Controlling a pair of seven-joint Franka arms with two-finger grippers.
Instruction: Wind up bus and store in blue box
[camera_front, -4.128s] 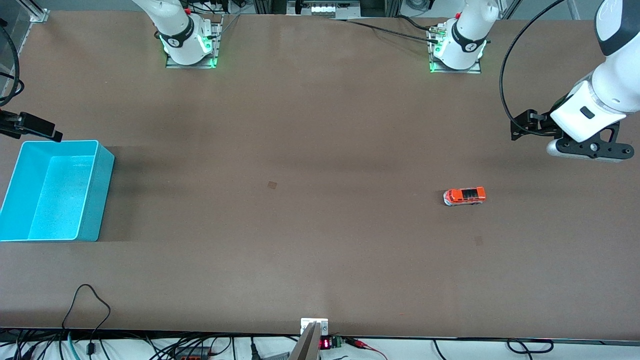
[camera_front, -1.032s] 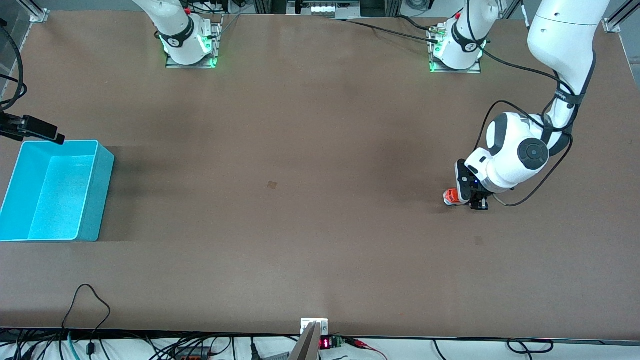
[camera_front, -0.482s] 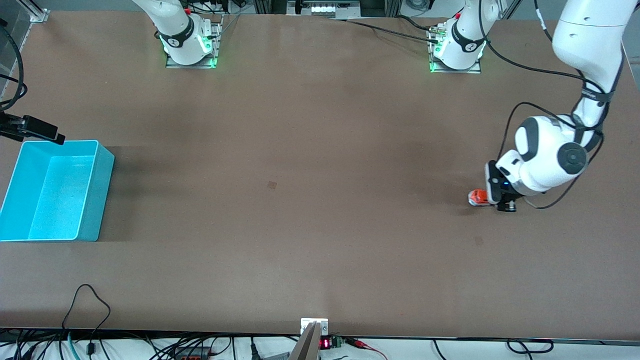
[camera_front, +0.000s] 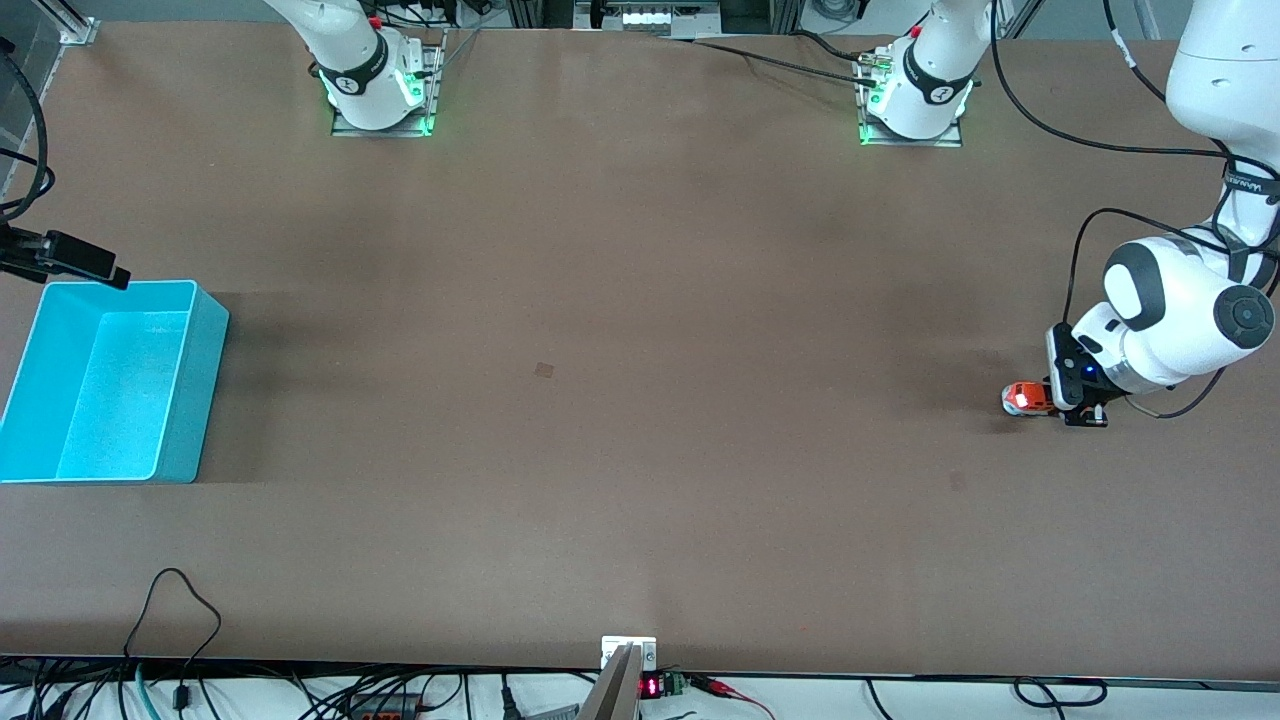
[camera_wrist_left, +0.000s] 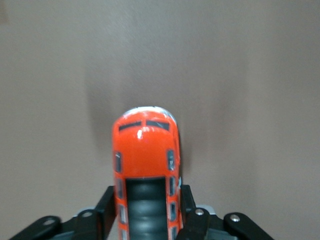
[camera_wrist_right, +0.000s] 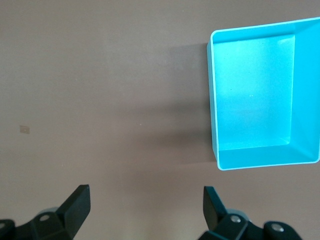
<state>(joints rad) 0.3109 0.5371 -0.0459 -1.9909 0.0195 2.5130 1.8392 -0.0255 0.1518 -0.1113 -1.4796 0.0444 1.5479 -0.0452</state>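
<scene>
The small orange bus (camera_front: 1022, 398) with a white-grey front stands on the brown table near the left arm's end. My left gripper (camera_front: 1062, 402) is low at the table and opening around its rear half. In the left wrist view the bus (camera_wrist_left: 145, 160) sits between the two black fingers (camera_wrist_left: 104, 206), nose pointing away from the wrist. The blue box (camera_front: 205, 400) stands empty at the right arm's end of the table. My right gripper (camera_front: 90, 262) hangs open and empty over the table by the box's farther edge; its wrist view shows the gripper (camera_wrist_right: 145, 205) and the box (camera_wrist_right: 250, 90).
The table between bus and box is bare brown board with a small mark (camera_front: 544, 370). The two arm bases (camera_front: 380, 90) stand along the edge farthest from the front camera. Cables (camera_front: 180, 610) lie at the nearest edge.
My left gripper came down, shut on the bus, and has dragged it along the table toward the left arm's end. The right arm has not moved.
</scene>
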